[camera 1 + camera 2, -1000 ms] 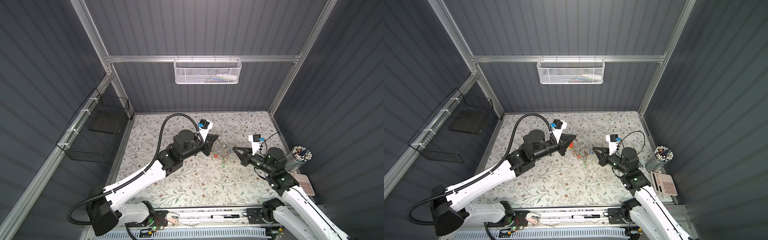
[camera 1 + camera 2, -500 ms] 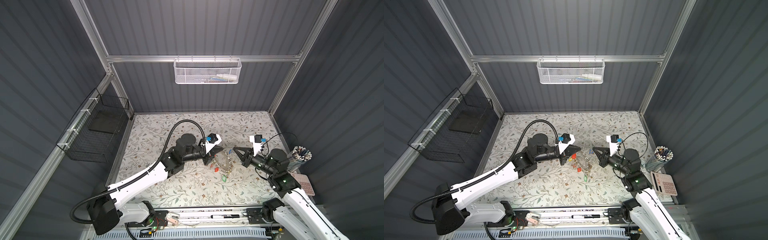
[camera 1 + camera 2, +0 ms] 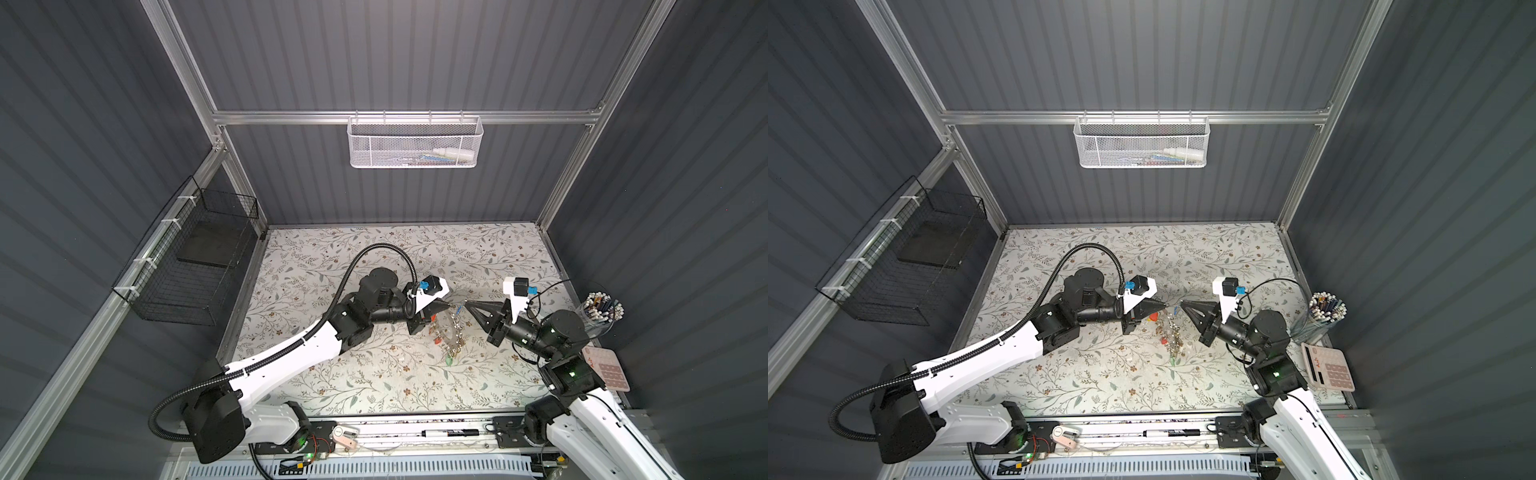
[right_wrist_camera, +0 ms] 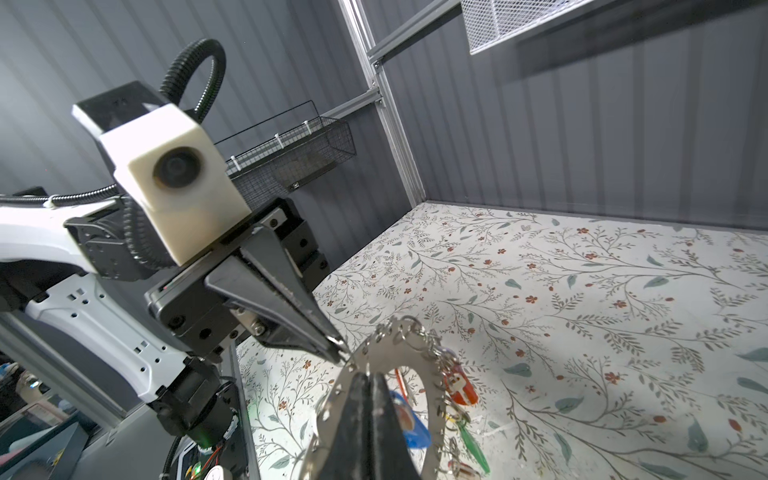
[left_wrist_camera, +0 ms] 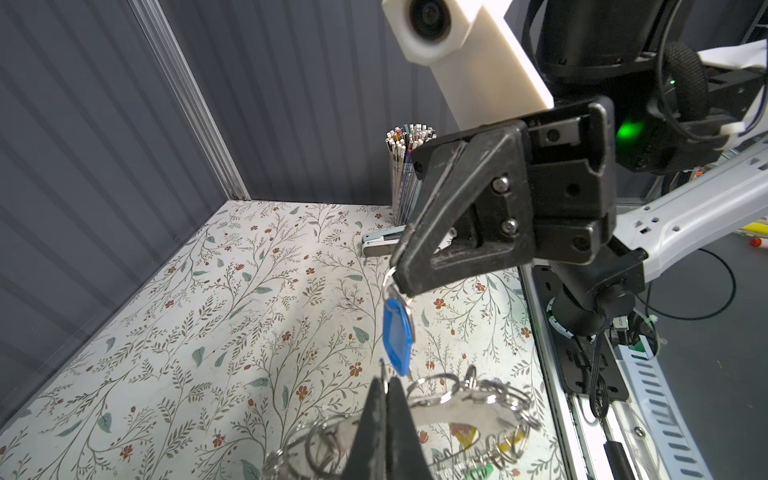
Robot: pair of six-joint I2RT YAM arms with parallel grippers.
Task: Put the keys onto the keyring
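Over the middle of the worktop [image 3: 316, 266], your left gripper [image 4: 337, 352] pinches the rim of the keyring [image 4: 386, 349] while the right gripper [image 5: 398, 279] pinches the blue-tagged keys [image 5: 397, 336] just beside it: keep the plate steady and ease their ring onto a rim loop

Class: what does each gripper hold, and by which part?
Right gripper: the keys, by their split ring. Left gripper: the keyring, by its rim.
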